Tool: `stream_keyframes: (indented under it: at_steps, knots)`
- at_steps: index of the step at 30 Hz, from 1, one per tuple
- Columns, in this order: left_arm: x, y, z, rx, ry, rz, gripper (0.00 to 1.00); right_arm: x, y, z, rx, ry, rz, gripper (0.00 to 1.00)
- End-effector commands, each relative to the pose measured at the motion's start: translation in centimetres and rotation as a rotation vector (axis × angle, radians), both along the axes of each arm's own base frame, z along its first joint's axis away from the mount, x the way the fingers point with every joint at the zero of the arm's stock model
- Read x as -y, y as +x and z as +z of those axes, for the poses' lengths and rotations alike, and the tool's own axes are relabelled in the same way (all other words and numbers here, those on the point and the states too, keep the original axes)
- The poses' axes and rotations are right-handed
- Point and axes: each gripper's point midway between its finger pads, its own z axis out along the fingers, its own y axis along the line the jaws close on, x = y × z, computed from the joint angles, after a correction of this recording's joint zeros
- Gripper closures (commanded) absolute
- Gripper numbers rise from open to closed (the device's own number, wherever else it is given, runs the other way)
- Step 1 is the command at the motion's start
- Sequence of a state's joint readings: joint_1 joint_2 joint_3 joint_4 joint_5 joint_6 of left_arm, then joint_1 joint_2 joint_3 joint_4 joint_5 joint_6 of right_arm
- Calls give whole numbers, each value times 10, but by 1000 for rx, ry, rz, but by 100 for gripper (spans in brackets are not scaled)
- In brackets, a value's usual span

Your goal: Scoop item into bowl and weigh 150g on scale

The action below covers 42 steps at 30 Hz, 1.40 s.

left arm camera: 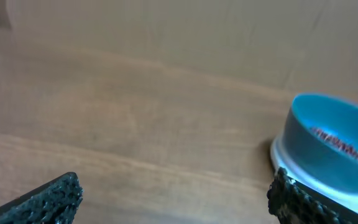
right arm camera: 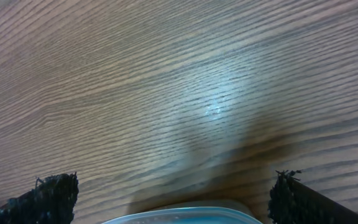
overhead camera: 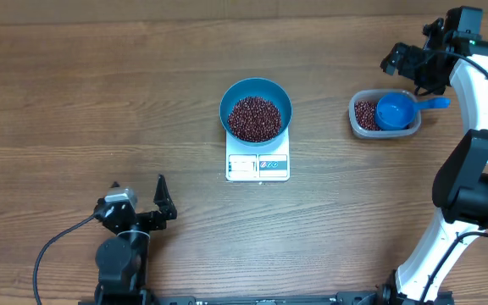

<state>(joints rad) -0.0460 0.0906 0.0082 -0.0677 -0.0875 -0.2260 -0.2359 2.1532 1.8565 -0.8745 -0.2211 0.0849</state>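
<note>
The blue bowl stands on the white scale at the table's middle, with a heap of dark red-brown beans inside it. More beans lie in a clear tub at the right, together with a blue scoop. My right gripper hovers open just behind the tub, nothing between its fingers; the tub's rim shows low between them. My left gripper stands open near the front left, empty. In its wrist view the bowl is far right, beans inside.
The scoop's handle sticks out over the tub's right side. Bare wooden table spreads left of the scale and between scale and tub. The right arm's white links rise along the right edge.
</note>
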Motion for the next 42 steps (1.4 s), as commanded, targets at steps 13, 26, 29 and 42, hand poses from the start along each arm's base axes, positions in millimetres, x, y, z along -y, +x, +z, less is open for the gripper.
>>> stream_keyframes:
  at_steps: [13,26,29,42]
  knots:
    - [2,-3,17,73,174,-28,0,3,2,7,21,-2,0,0]
    - [6,-3,17,74,159,-53,0,3,2,7,21,-2,0,0]
    - [6,-3,17,74,159,-53,1,3,2,7,21,-2,0,0]
    - [6,-3,17,74,159,-53,0,3,2,7,21,-2,0,0]
